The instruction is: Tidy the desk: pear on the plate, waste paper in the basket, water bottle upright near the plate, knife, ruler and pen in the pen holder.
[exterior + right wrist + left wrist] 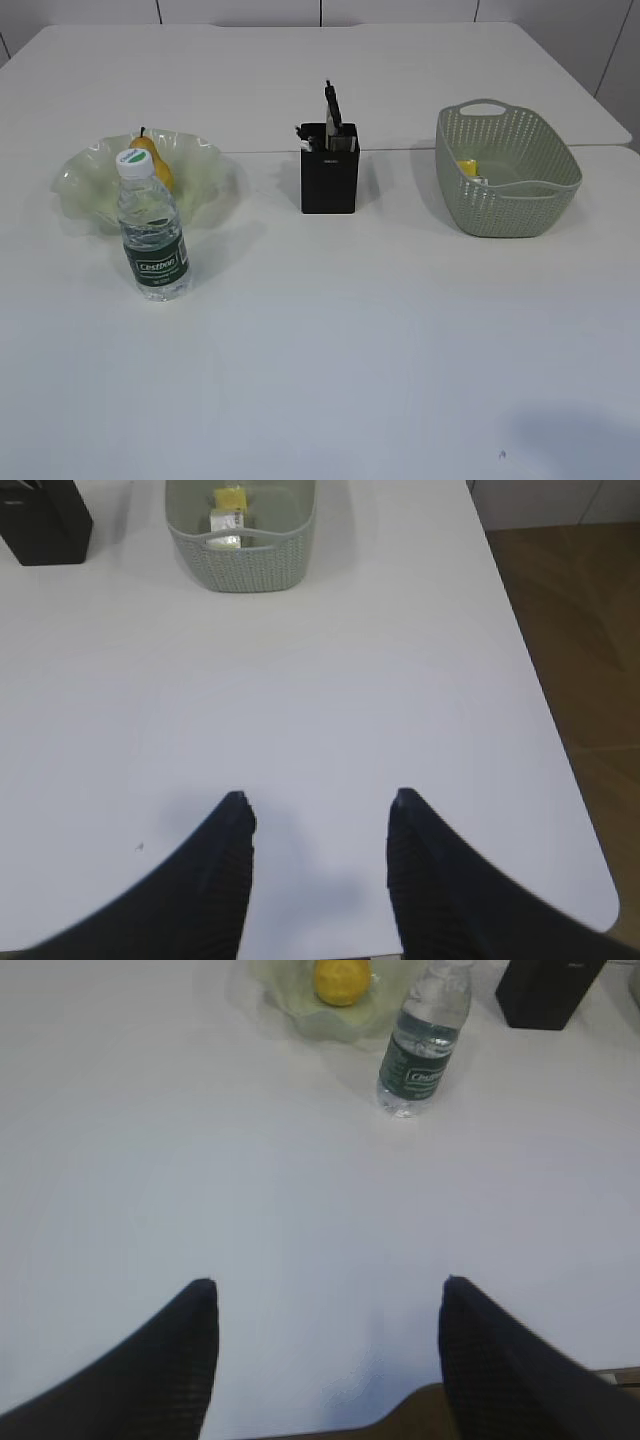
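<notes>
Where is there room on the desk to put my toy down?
The whole front of the desk is bare, nearer than the water bottle. Also bare: between the pen holder and basket. Crowded: bottle close by the plate.

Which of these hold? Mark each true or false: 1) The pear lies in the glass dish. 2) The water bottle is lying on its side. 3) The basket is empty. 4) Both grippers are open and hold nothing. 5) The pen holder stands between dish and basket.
1) True: the pear sits in the plate.
2) False: the water bottle stands upright, just in front of the plate.
3) False: the basket holds something yellow and paper scraps.
4) True: the left gripper and the right gripper hang open over the bare desk.
5) True: the pen holder stands between them.
</notes>
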